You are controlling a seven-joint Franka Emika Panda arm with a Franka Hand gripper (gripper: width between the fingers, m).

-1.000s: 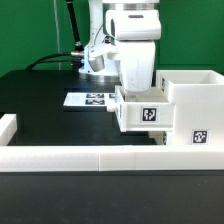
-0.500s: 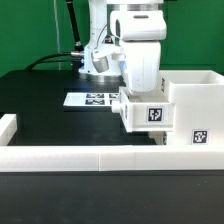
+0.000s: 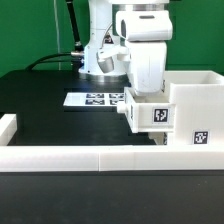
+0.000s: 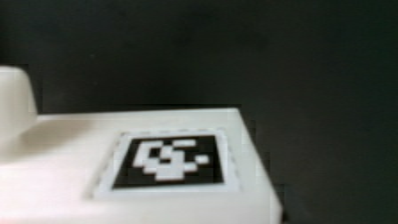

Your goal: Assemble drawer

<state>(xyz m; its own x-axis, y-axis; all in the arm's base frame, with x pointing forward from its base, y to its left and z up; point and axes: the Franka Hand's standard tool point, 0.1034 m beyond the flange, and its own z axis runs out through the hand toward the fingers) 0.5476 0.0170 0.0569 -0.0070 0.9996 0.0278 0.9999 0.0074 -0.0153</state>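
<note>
A small white tray (image 3: pixel 150 113) with a square tag on its near face sticks out above the black table, its right end in the large boxy casing (image 3: pixel 195 100) at the exterior view's right. My gripper (image 3: pixel 147 92) reaches straight down onto the tray. Its fingertips are hidden behind the tray's wall, and the tray travels with it. The wrist view's lower left is filled by the tray's white surface (image 4: pixel 54 150) and a tag (image 4: pixel 169 160); no fingers show there. A second tray shows below the first, nearly shut.
The marker board (image 3: pixel 95 99) lies flat behind the tray, near the arm's base. A low white wall (image 3: pixel 80 160) edges the table's front, with a raised block (image 3: pixel 8 127) at the exterior view's left. Black cables run behind the arm.
My gripper and the tray have slid together toward the exterior view's right, the tray further into the casing. The casing and the marker board have not moved.
</note>
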